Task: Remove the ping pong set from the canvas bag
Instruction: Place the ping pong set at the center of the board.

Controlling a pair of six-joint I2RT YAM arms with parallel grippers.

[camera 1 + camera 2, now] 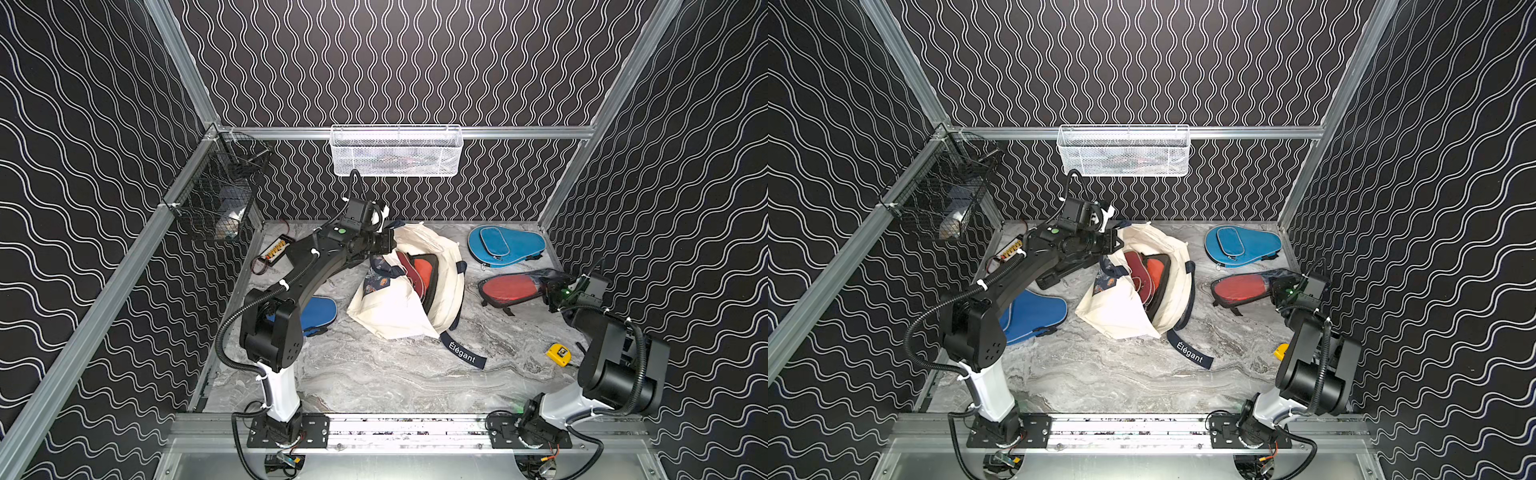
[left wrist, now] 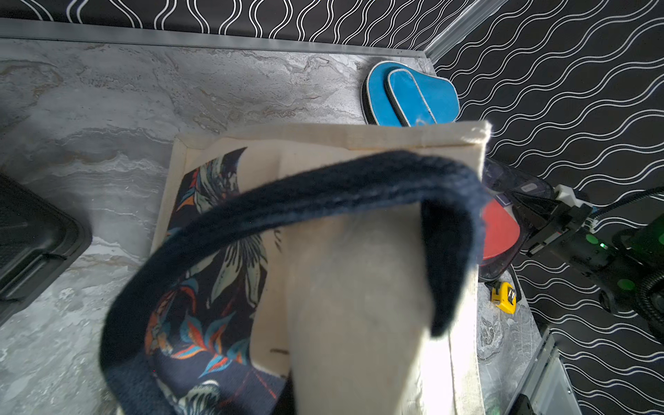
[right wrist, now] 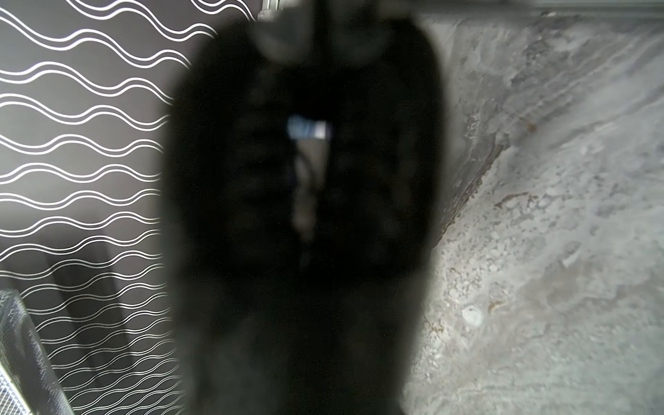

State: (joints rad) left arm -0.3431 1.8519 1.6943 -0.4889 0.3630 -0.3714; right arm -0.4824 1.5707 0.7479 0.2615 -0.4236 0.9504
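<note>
1. Ping pong set (image 1: 419, 272), a red case, sits inside the open canvas bag (image 1: 390, 307) at mid-table (image 1: 374, 374); it is not out yet.
2. Left gripper (image 1: 388, 244): jaws pressed together, apparently pinching the bag's rim.
3. Right gripper (image 1: 549, 289) is at a second red case (image 1: 511, 286) lying outside the bag; I cannot tell how its jaws stand.

Left arm (image 1: 291, 282): rises from base at near edge, bends at elbow, reaches forward toward centre of worktop (image 1: 395, 374); wrist rolled sideways.
Left hand (image 1: 384, 243): closed on raised rim of canvas bag (image 1: 399, 307); not visible to own wrist camera.
Right arm (image 1: 615, 349): folded tight over base at right side, forearm angled forward and inward.
Right hand (image 1: 547, 291): low over worktop, aimed toward centre; fingers (image 3: 233, 197) show as dark blur with narrow slit between; grip not discernible.
</note>
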